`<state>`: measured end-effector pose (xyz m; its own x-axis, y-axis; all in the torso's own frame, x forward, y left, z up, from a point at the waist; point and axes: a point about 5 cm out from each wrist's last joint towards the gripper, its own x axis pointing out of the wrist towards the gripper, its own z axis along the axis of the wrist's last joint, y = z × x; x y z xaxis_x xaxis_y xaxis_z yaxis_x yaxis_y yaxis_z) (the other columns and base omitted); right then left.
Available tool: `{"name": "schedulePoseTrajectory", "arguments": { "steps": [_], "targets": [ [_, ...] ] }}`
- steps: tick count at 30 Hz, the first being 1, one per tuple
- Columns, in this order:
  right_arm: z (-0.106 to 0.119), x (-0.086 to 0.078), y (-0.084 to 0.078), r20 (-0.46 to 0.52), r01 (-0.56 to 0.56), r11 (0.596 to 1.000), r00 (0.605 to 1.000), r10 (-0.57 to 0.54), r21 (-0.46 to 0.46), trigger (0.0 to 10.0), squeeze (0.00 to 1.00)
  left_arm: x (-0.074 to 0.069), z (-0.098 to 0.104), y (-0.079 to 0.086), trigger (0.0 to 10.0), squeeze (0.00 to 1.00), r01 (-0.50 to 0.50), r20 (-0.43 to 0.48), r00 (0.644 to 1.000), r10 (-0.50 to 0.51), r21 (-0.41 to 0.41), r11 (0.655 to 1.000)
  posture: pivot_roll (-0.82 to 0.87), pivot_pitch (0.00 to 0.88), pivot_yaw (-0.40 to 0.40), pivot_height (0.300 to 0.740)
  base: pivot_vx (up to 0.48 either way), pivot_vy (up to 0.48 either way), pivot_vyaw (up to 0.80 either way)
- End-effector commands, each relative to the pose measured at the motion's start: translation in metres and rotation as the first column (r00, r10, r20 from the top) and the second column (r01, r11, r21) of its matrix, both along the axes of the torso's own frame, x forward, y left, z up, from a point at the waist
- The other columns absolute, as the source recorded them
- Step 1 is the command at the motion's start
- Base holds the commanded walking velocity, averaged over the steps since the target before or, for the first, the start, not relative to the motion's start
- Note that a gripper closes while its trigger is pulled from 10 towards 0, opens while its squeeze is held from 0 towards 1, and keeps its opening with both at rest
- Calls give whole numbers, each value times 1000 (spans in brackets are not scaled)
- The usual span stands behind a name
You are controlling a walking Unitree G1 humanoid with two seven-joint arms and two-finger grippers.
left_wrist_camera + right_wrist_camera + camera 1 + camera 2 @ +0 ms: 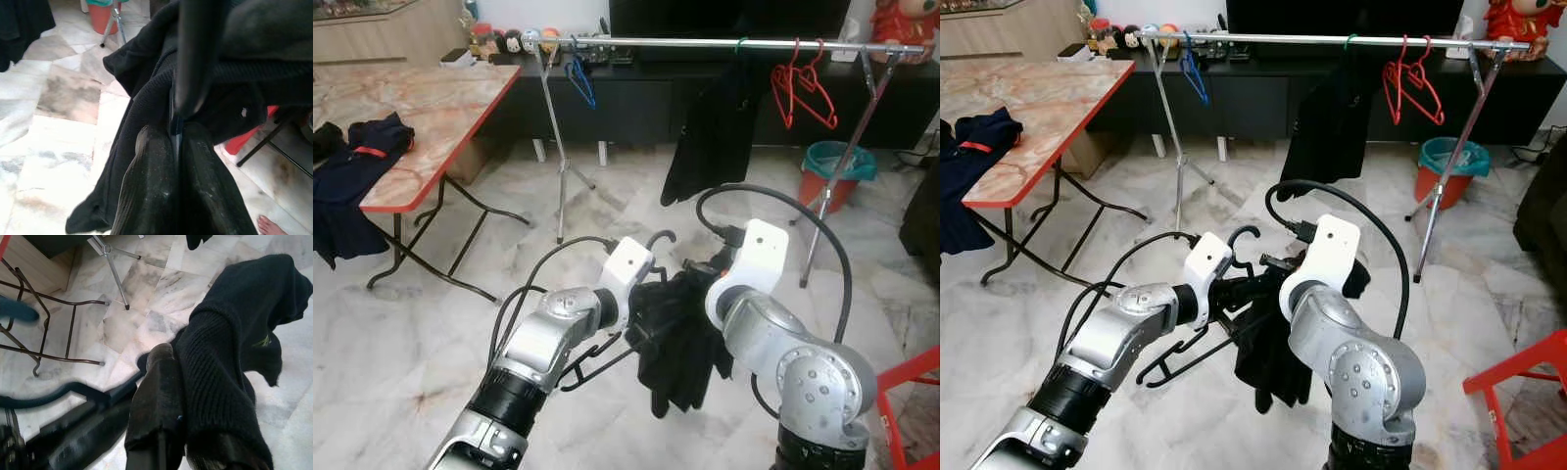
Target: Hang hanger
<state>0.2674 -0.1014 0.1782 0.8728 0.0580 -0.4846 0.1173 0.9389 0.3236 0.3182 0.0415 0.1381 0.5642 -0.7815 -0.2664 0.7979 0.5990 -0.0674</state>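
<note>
Two pincers meet mid-frame, left pincer (pixel 651 294) and right pincer (pixel 700 284), holding hanger (pixel 607 357) and garment (pixel 680 338); rail (pixel 724 43) at 12 o'clock, well apart. Left wrist: fingers (pixel 151 186) clamp hanger. Right wrist: fingers (pixel 156 396) pinch garment. Hanging not yet done.

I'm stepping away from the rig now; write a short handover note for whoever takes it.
Left end effector: shut on the black plastic hanger.
Right end effector: shut on the black knitted garment draped over that hanger.
Both are held low in front of the robot, short of the silver clothes rail, where red hangers, a blue hanger and a dark garment hang.
Done: garment partly on hanger.
Left: get the garment fully on the hanger, then hook it onto the rail.
</note>
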Motion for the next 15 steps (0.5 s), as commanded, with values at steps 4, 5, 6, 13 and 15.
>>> {"name": "schedulePoseTrajectory", "arguments": {
  "steps": [4, 5, 6, 13, 15],
  "targets": [
    [5, -11, 18, -10, 9, 996, 1000, -8, 89, 10000, 0, 17, 7, 7, 10000, 0, -141, 29, 990, 140, 32, 990, -59, 0, 70, 740, 0, 0, 0],
    [5, -11, 18, -11, 13, 996, 1000, -12, 90, 10000, 0, 17, 6, 7, 10000, 0, -143, 24, 990, 142, 45, 989, -59, 0, 70, 740, 0, 0, 0],
    [5, -10, 18, -8, 20, 995, 1000, -19, 95, 10000, 0, 18, 1, 9, 10000, 0, -149, 18, 989, 148, 103, 983, -58, 0, 70, 740, 0, 0, 0],
    [7, -10, 19, -8, 21, 995, 1000, -20, 100, 10000, 0, 25, -3, 17, 10000, 0, -253, 15, 967, 254, 135, 958, -55, 0, 70, 740, 0, 0, 0],
    [7, -11, 19, -10, 23, 994, 1000, -22, 104, 10000, 0, 27, -1, 16, 10000, 0, -286, 32, 958, 284, 117, 951, -55, 0, 70, 740, 0, 0, 0]
  ]
}}
